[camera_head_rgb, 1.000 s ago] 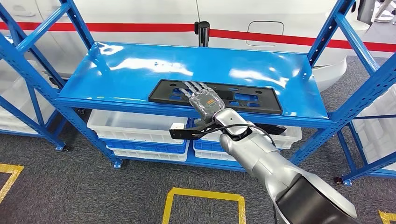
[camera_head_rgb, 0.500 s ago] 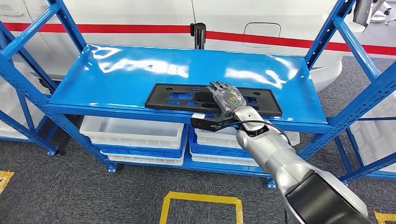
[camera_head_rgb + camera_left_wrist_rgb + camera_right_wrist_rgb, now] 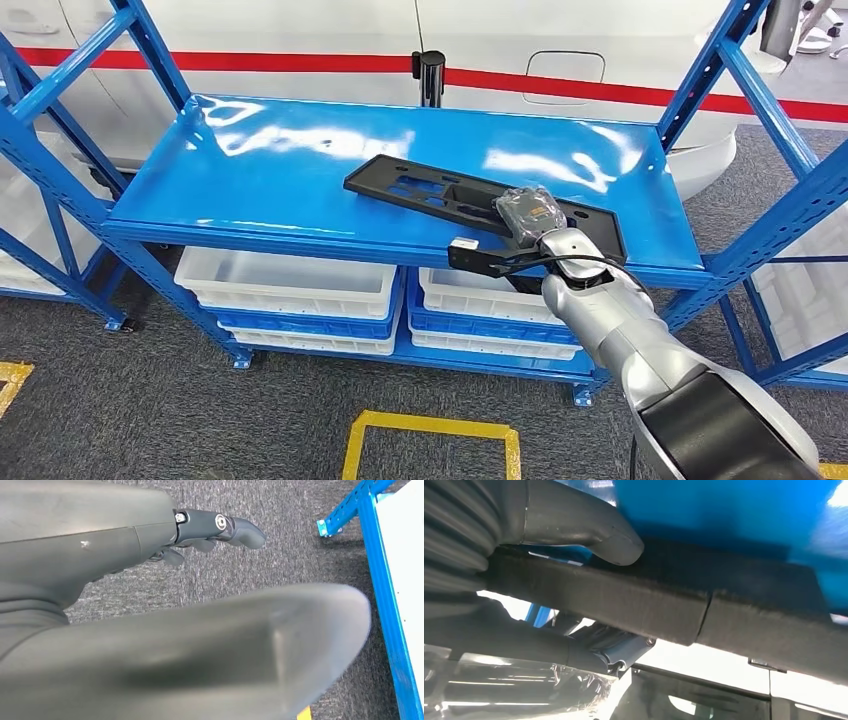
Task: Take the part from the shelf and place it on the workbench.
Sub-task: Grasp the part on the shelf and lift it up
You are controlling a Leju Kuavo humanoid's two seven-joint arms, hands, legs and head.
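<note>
While my right hand (image 3: 530, 213) grips the long flat black plastic part (image 3: 440, 192) at one end, tilted above the glossy blue metal shelf (image 3: 280, 160), I lift it level, clearing the shelf edge.

Left hand (image 3: 215, 527) hangs over grey carpet (image 3: 280, 545), dark fingers held out open, holding nothing (thick grey thumb blurred up close), with a blue shelf frame (image 3: 380, 580) just beside.
</note>
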